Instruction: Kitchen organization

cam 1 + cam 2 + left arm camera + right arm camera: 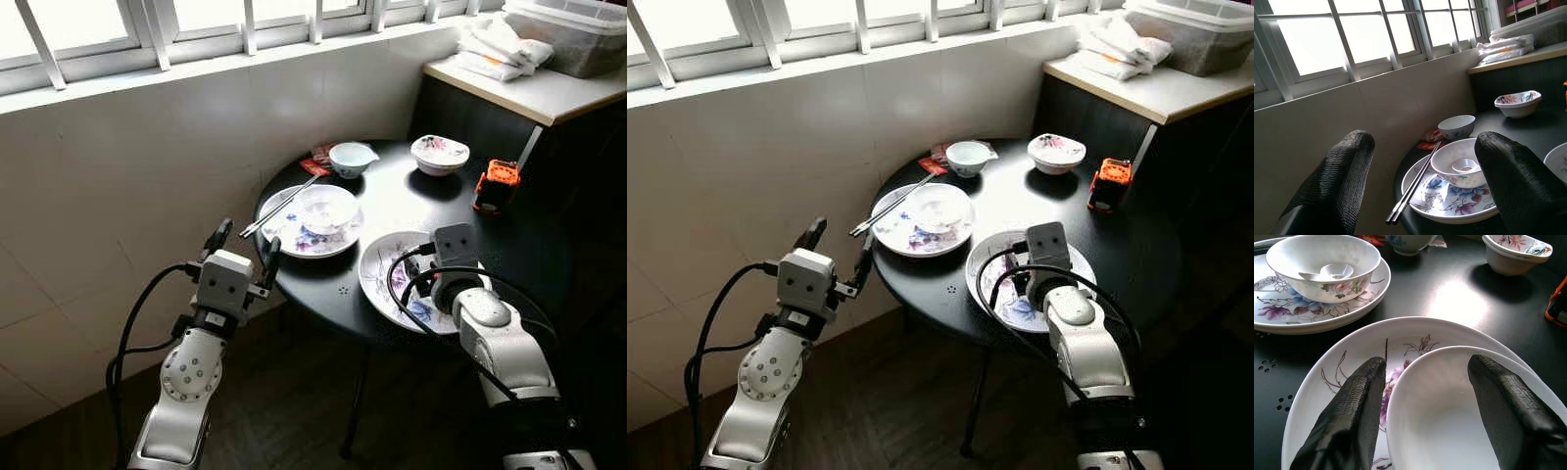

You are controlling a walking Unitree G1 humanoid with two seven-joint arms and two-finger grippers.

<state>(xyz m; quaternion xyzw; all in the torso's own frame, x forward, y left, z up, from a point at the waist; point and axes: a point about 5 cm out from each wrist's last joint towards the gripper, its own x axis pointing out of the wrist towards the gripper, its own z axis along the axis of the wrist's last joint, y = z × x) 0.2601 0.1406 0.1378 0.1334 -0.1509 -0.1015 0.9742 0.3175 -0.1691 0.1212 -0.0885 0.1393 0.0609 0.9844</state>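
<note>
Right wrist view: a small white dish (1449,416) lies between the spread, released fingers (1349,416).

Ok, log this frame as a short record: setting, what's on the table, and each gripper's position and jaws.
setting: round black table beneath a window
near plate: floral plate with a small white dish on it
far plate: floral plate carrying a white bowl with a spoon inside; chopsticks laid across its rim
other items: small white bowl, floral bowl, orange object
left gripper: beside the table edge, off the table, jaws open
right gripper: over the near plate, jaws open either side of the small dish
</note>
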